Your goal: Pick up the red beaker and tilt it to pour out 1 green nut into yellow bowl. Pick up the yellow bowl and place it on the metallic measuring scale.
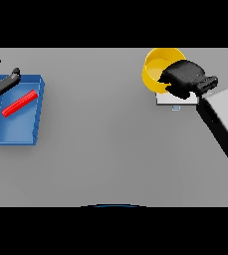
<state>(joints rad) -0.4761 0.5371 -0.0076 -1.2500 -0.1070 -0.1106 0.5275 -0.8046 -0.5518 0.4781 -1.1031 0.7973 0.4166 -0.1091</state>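
Observation:
The yellow bowl (pixel 157 68) is at the far right, tilted over the metallic measuring scale (pixel 175 101), whose pale plate shows just below it. My right hand (pixel 182 78) is curled round the bowl's right rim, covering part of the bowl and the scale. A red beaker (pixel 19 103) lies on its side in the blue tray (pixel 16 132) at the left. My left hand (pixel 1 81) hangs over the tray's far left corner with fingers spread, holding nothing. No green nut is visible.
The blue tray occupies the left side of the grey table (pixel 105 144). My right forearm (pixel 225 119) runs diagonally from the lower right edge toward the scale.

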